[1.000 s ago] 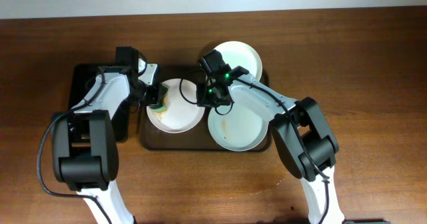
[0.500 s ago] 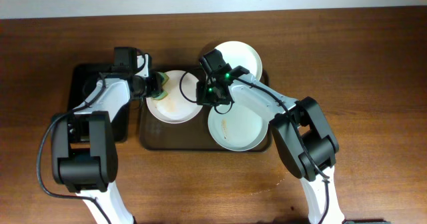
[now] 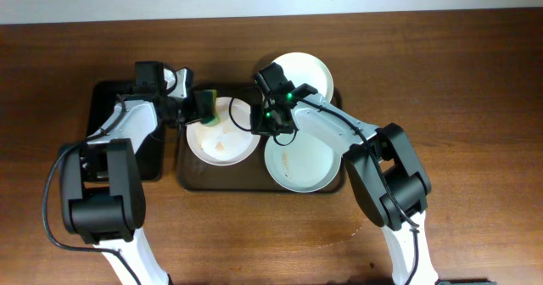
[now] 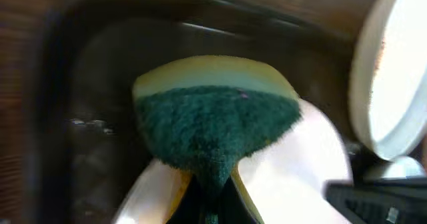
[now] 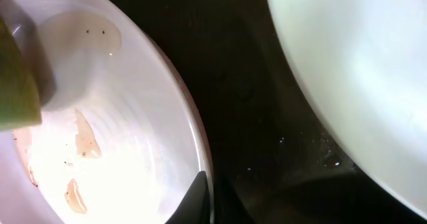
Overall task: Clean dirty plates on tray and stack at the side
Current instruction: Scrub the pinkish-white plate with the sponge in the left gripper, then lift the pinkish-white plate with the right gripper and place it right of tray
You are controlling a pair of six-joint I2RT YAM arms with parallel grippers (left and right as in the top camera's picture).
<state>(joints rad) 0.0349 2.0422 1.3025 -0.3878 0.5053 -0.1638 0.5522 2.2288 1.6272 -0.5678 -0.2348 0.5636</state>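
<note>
Three plates lie on the brown tray [image 3: 254,178]. The left plate [image 3: 224,136] is white with brown smears; it also shows in the right wrist view [image 5: 113,144]. My right gripper [image 3: 271,125] is shut on its right rim [image 5: 205,192]. My left gripper [image 3: 197,108] is shut on a green and yellow sponge [image 3: 206,107], held at the plate's far left edge. In the left wrist view the sponge [image 4: 217,121] hangs just over that plate [image 4: 300,174]. A clean-looking plate [image 3: 303,75] sits at the tray's far right, and a smeared one [image 3: 301,159] at the near right.
A smaller black tray [image 3: 103,98] lies left of the brown tray, under my left arm. Bare wooden table [image 3: 475,107] surrounds both trays. My right arm reaches across the two right plates.
My left gripper has carried the sponge from the left plate's middle-left area up to its far left rim. The plate has shifted slightly. My right gripper has kept its hold.
</note>
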